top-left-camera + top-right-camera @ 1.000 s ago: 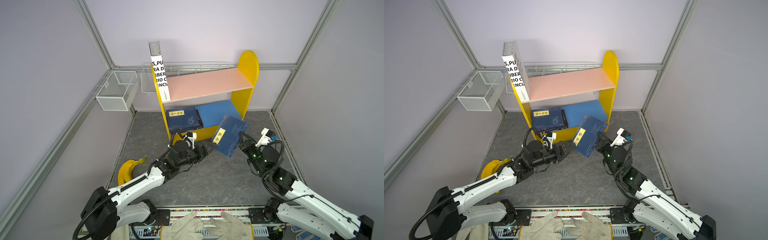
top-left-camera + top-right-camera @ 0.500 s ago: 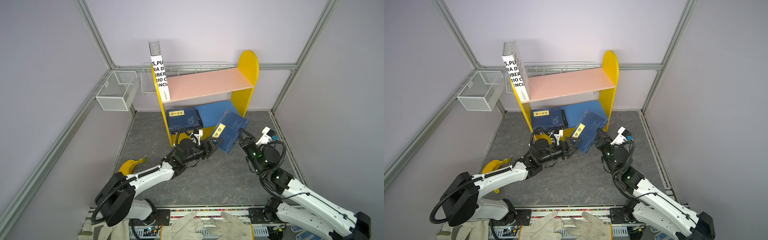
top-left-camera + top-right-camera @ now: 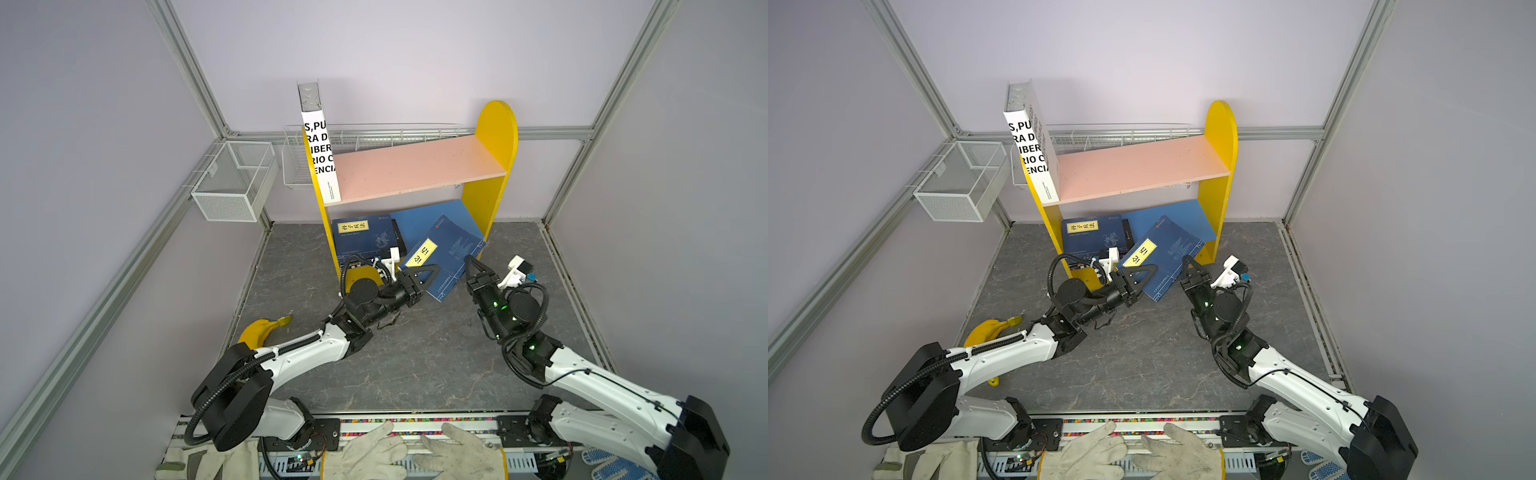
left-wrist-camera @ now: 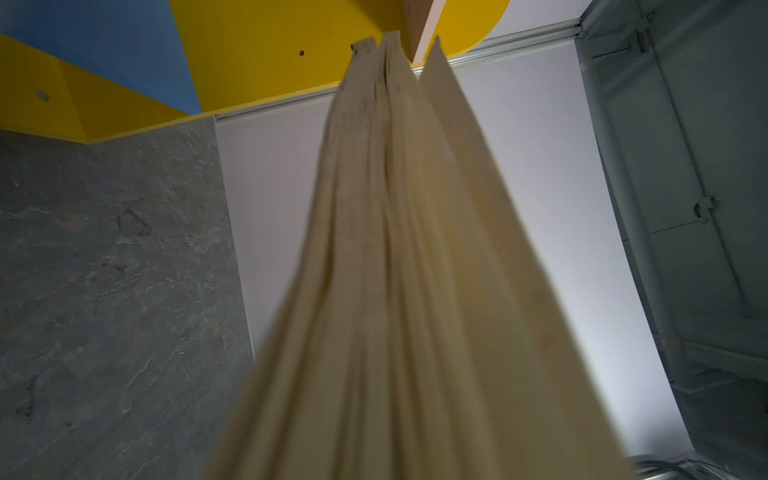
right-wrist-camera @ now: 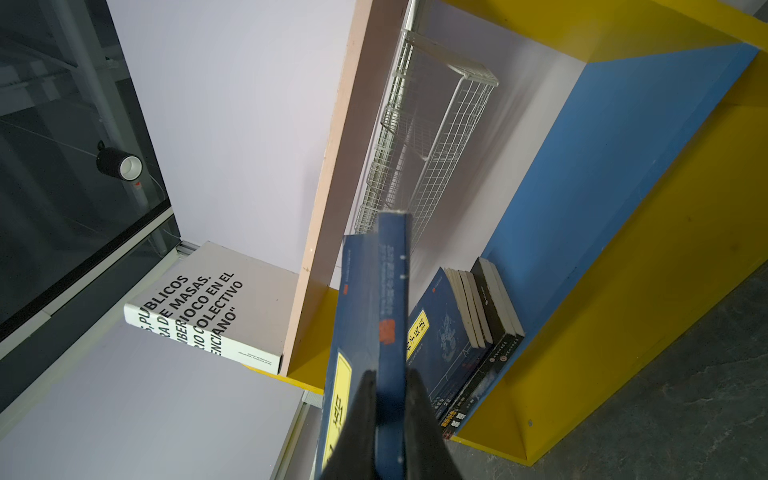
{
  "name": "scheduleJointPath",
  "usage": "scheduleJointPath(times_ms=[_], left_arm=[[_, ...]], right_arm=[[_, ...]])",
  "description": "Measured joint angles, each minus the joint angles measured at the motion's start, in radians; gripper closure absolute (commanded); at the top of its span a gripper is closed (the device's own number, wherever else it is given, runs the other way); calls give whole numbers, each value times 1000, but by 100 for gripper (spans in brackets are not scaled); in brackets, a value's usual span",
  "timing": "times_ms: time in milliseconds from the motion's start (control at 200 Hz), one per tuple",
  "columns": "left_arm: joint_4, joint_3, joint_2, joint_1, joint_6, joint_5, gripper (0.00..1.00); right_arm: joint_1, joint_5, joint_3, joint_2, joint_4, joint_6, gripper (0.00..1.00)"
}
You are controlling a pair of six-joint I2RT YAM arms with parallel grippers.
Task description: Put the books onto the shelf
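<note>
Right now, a thin navy book with a yellow label (image 3: pixel 451 249) is held tilted in front of the lower tier of the small yellow shelf with rounded side panels (image 3: pixel 496 137). Its soft cover is pinched at the spine by the right gripper (image 5: pixel 390 374), whose two black fingers are squeezed tight on it in the right wrist view. The left gripper (image 3: pixel 432 269) is set at the book's near corner. One black three-cornered finger is laid flat on the cover, but the other is hidden under the book, so it cannot be told if this claw is closed. In the left wrist view only blurry cream page edges are seen, and the fingers are covered. Whether the book's far corner is touching the smooth blue lower board (image 3: pixel 432 212) cannot be told.

A large white book with bold black lettering (image 3: pixel 318 149) is stood on end at the left end of the flat pink upper board (image 3: pixel 415 166). Its words are cut off in both top views; "MASAS" and "COLECTIVO" can be read in the right wrist view. A flat stack of navy books and black paperbacks (image 3: pixel 365 237) is laid at the left end of the blue board. Black Chinese signs are printed on the yellow labels, too small to be read.
</note>
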Motion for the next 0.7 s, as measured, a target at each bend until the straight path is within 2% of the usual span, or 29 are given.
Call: scheduleJointPath(times_ms=[65, 140, 265, 405, 430, 605, 630, 700], left_arm=[[-10, -14, -18, -4, 10, -14, 92], [-30, -23, -44, -6, 20, -18, 100], [-143, -16, -115, 35, 50, 8, 100], [-465, 97, -209, 114, 155, 99, 100], [-524, 119, -231, 123, 185, 111, 100], [-876, 224, -394, 226, 360, 270, 100], [-906, 230, -410, 250, 378, 295, 100], [-976, 236, -437, 314, 424, 375, 100]], right_arm=[[-1, -14, -4, -13, -8, 8, 88], [-6, -50, -4, -30, -31, 6, 74], [-88, -140, 54, -69, -216, -80, 44], [-242, -338, 256, -70, -488, -271, 15], [-270, -383, 289, -70, -523, -298, 7], [-409, -727, 434, -58, -714, -504, 0], [-420, -785, 439, -50, -724, -521, 4], [-441, -933, 444, -19, -739, -554, 4]])
